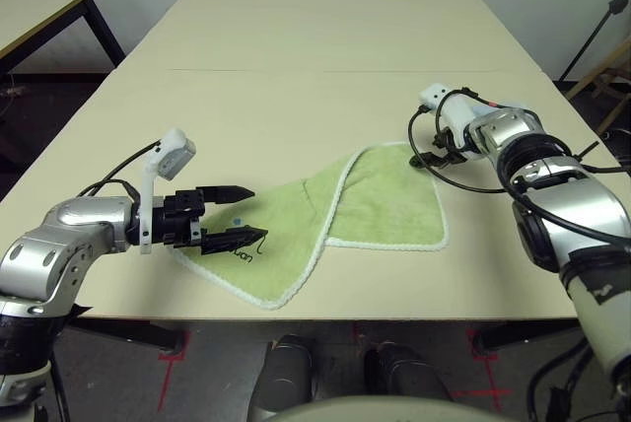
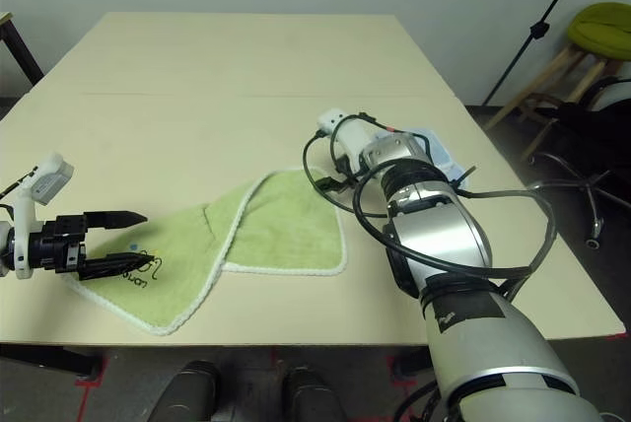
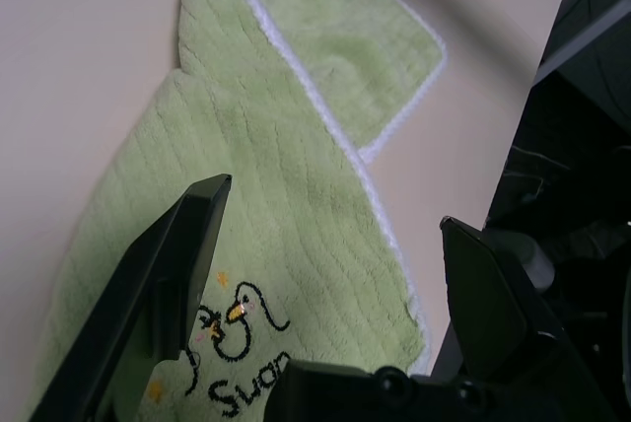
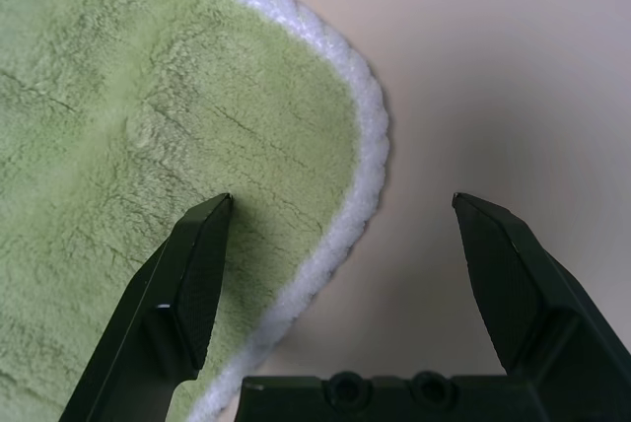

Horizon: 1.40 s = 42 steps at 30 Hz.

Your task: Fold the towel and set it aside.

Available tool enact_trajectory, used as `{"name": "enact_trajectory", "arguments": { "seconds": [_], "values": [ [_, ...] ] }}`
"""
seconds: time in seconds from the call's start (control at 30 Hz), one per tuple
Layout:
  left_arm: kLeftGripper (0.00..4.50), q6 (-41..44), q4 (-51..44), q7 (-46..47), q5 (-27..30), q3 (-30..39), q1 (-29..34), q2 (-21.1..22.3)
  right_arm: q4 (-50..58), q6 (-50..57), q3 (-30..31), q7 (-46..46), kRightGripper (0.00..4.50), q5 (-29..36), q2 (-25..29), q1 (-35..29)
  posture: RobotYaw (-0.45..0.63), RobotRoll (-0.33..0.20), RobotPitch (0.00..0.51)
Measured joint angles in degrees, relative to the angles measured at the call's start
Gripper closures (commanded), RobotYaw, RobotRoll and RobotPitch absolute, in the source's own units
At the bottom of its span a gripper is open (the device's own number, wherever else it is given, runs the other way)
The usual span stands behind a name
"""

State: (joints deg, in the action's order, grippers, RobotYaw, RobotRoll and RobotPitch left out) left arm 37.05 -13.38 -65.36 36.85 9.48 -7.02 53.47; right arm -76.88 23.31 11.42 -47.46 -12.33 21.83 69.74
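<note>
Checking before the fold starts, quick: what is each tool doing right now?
Left tool: open, holding nothing, over the embroidered end of the light green terry towel.
Right tool: open, holding nothing, straddling the towel's white-edged corner.

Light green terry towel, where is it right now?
The light green terry towel lies partly folded near the cream table's front edge, between the open left gripper and right gripper.

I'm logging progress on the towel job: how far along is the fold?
Barely begun. The light green towel lies loosely on the table, one flap lapped diagonally over the rest, not a tidy fold. In hand: the right pincer is open astride the towel's white-edged far corner, and the left pincer is open over the end with the Swan embroidery. Gripping, folding and setting it aside remain.
</note>
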Motion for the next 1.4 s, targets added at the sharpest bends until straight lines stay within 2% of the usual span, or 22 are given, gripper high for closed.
{"name": "enact_trajectory", "arguments": {
  "seconds": [0.1, 0.43, 0.47, 0.63, 0.73, 0.93, 1.1, 1.23, 1.4],
  "values": [
    [0.0, 0.0, 0.0, -0.4, 1.1, 1.6, 1.4, -0.3, 0.0, 0.0, -1.5, 1.8, 0.87, 0.3, -0.9, -0.3, 0.23, 0.0, 0.09],
    [0.0, -2.3, 1.0, -1.7, 0.7, 1.8, 2.2, 0.0, 0.0, 0.3, -3.6, 4.3, 4.35, 0.3, -2.0, -1.1, 0.23, 0.0, 0.072],
    [0.0, -2.4, 1.0, -1.7, 0.6, 1.8, 2.2, 0.0, 0.0, 0.3, -3.7, 4.2, 4.47, 0.3, -2.1, -1.1, 0.23, 0.0, 0.072],
    [0.0, -2.5, 1.1, -1.8, 0.6, 1.8, 2.2, 0.0, -0.2, -0.5, -3.7, 1.8, 4.47, 0.0, -1.4, 0.9, 0.23, 0.0, 0.073],
    [0.0, -2.5, 1.1, -1.8, 0.7, 1.8, 2.0, 0.0, 0.0, -3.4, -3.2, -2.2, 4.47, -0.6, -0.2, 4.7, 0.23, 0.0, 0.078],
    [0.0, -1.9, 0.8, -1.4, 1.7, 1.9, 0.7, -0.5, 0.7, -10.5, -0.9, -16.2, 4.47, -2.0, 3.0, 12.0, 0.21, 0.0, 0.078],
    [0.0, -1.9, 0.8, -0.8, 2.0, 1.9, -1.0, -1.2, 2.5, -15.1, -0.9, -22.1, 4.47, -2.0, 3.5, 20.1, 0.21, 0.0, 0.074],
    [0.0, -1.9, 0.9, 0.0, 2.6, 2.0, -1.6, -2.5, 2.7, -15.3, -2.3, -28.5, 4.47, 0.2, 3.0, 25.2, 0.22, 0.0, 0.072],
    [0.0, -1.5, 0.8, 1.5, 4.0, 4.0, -1.7, -3.0, 3.3, -11.1, -8.3, -32.9, 4.47, 6.6, 1.5, 31.9, 0.23, 0.0, 0.07]
  ]
}}
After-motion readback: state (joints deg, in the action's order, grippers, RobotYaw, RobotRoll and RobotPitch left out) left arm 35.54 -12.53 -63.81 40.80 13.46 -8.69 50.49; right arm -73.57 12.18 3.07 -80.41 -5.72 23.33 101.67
